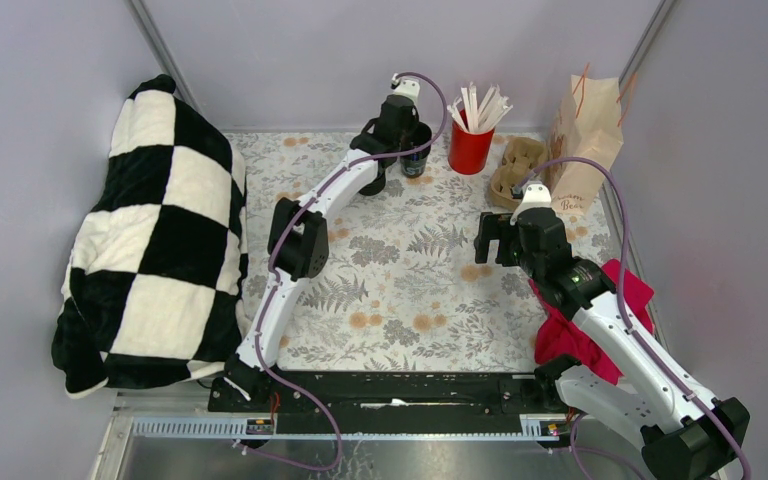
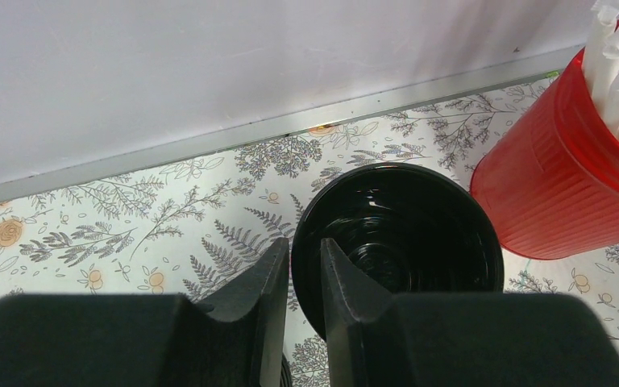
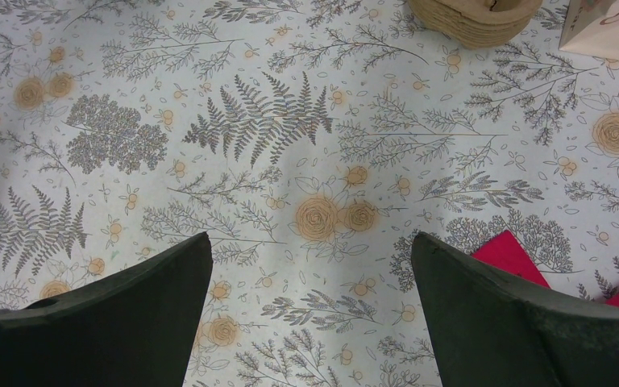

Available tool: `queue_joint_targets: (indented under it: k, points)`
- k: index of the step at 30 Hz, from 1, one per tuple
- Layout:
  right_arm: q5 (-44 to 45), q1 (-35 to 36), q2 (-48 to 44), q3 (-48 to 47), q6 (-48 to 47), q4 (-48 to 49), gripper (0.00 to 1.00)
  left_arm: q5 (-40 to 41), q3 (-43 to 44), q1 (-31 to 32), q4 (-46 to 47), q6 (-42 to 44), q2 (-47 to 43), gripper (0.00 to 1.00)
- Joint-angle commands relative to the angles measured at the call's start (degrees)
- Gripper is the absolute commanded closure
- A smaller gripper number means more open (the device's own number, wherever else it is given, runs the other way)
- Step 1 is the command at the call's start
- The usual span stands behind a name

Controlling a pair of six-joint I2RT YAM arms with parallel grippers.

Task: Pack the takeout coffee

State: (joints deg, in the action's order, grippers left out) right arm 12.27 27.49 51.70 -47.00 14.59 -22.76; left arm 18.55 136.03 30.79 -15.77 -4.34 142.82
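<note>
Closest to the lens, the left gripper (image 2: pixel 305 246) has its two black fingers (image 2: pixel 250 298) drawn to a narrow slit over the near-left rim of the takeout coffee (image 2: pixel 419 226). Whether they actually pinch the rim I cannot tell. The right gripper (image 3: pixel 310 235) hangs spread wide over the patterned cloth, with nothing between its fingers.

A black-and-white checked blanket (image 1: pixel 155 240) is heaped along the left edge of the fern-and-flower tablecloth (image 1: pixel 400 280). At the far right corner stands a tall paper bag (image 1: pixel 585 140) with thin reddish handles (its cursive print is too small to read past "Be"). A red cloth (image 1: pixel 585 320) lies partly under the right arm. Just beside the bag sits a brown pulp cup carrier (image 1: pixel 515 170). Left of that is a red cup (image 1: pixel 470 150) holding white sticks (image 1: pixel 478 105). It stands just right of the coffee, between it and the bag. The coffee stands upright near the table's far edge, no lid on, partly hidden by the left arm from above.
</note>
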Motion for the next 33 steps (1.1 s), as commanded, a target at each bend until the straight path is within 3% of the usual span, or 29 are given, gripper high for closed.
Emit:
queue_joint_targets:
  k: [1, 14, 18, 23, 33]
  points:
    - [-1.0, 0.1, 0.2, -0.2, -0.6, 2.3, 0.0, 0.5, 2.8, -0.4, 2.8, 0.0, 0.7, 0.75]
    - [-1.2, 0.1, 0.4, -0.2, -0.6, 2.5, 0.0, 0.4, 2.9, -0.5, 2.8, 0.0, 0.8, 0.79]
    - [-1.4, 0.1, 0.4, -0.1, -0.6, 2.6, 0.0, 1.0, 2.9, -0.5, 3.1, 0.1, 0.3, 0.7]
    - [-1.5, 0.1, 0.5, 0.0, -0.5, 2.6, 0.0, 1.3, 2.9, -0.5, 3.3, 0.0, 0.1, 0.68]
    - [-1.9, 0.1, 1.0, 0.0, -0.5, 2.8, 0.0, 1.8, 2.6, -0.4, 3.6, -0.1, -0.3, 0.74]
